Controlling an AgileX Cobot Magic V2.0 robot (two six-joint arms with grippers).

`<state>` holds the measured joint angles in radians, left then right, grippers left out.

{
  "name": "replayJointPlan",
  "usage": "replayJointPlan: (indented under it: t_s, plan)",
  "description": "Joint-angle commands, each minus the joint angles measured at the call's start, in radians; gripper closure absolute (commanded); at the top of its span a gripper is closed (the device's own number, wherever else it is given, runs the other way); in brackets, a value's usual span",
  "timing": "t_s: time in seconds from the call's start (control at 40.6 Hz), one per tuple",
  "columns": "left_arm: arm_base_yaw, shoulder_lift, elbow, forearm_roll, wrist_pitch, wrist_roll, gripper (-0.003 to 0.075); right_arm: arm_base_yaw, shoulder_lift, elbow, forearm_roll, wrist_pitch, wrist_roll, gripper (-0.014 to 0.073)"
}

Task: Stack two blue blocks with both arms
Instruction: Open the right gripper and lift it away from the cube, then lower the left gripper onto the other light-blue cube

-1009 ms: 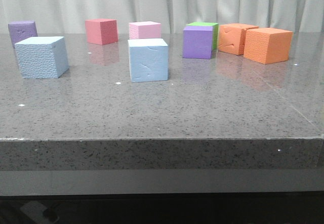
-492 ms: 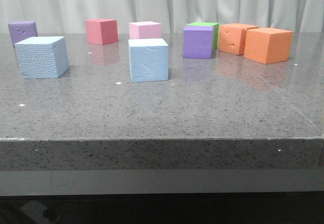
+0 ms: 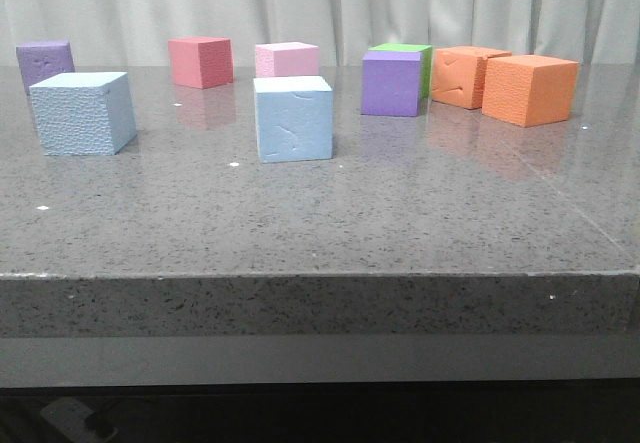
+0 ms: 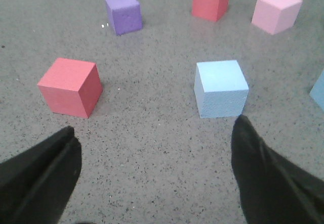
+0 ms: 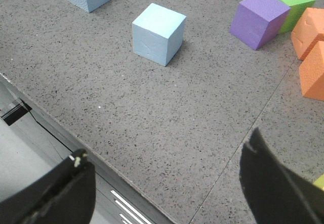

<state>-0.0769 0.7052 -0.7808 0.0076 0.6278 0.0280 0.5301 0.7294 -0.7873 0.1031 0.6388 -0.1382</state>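
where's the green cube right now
In the front view the green cube sits far back, right of centre, directly behind the purple cube and left of the orange cubes.

A grey speckled table (image 3: 320,213) is carrying several foam cubes, with pale curtains (image 3: 330,8) hanging behind it. A small purple cube (image 3: 45,63) is sitting at the far left. A red cube (image 3: 201,62) and a pink cube (image 3: 287,60) are standing near each other along the back. A larger purple cube (image 3: 391,84) is sitting in front of a green cube (image 3: 405,51), hiding most of it. Two orange cubes (image 3: 529,90) are resting close together at the right. Another red cube (image 4: 70,87) is showing only in the left wrist view.
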Motion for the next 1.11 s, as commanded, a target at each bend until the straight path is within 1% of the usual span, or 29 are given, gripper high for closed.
replayJointPlan:
  t_s: [0.0,0.074,0.197,0.32,0.443,0.615,0.812,0.96,1.083]
  plan:
    - [-0.041,0.085,-0.077,-0.014,-0.043,0.021,0.0113,0.002,-0.006,-0.022,0.006,-0.066,-0.011,0.0001]
    - [-0.091,0.144,-0.121,-0.008,-0.038,0.065,0.0113,0.002,-0.006,-0.022,0.006,-0.066,-0.011,0.0001]
    - [-0.164,0.266,-0.199,0.013,-0.038,0.067,0.0113,0.002,-0.006,-0.022,0.006,-0.065,-0.011,0.0001]
    - [-0.186,0.401,-0.299,0.015,-0.017,0.065,0.0108,0.002,-0.006,-0.022,0.006,-0.064,-0.011,0.0001]
    - [-0.186,0.553,-0.435,0.016,0.073,0.046,0.0108,0.002,-0.006,-0.022,0.006,-0.064,-0.011,0.0001]
    - [-0.186,0.757,-0.630,0.031,0.175,-0.036,0.0111,0.002,-0.006,-0.022,0.006,-0.064,-0.011,0.0001]
    - [-0.186,0.927,-0.784,0.031,0.254,-0.130,0.0111,0.002,-0.006,-0.022,0.006,-0.064,-0.011,0.0001]
    - [-0.186,1.023,-0.844,0.048,0.281,-0.203,0.0111,0.002,-0.006,-0.022,0.006,-0.064,-0.011,0.0001]
    - [-0.186,1.073,-0.850,0.086,0.290,-0.270,0.0111,0.002,-0.006,-0.022,0.006,-0.063,-0.011,0.0001]
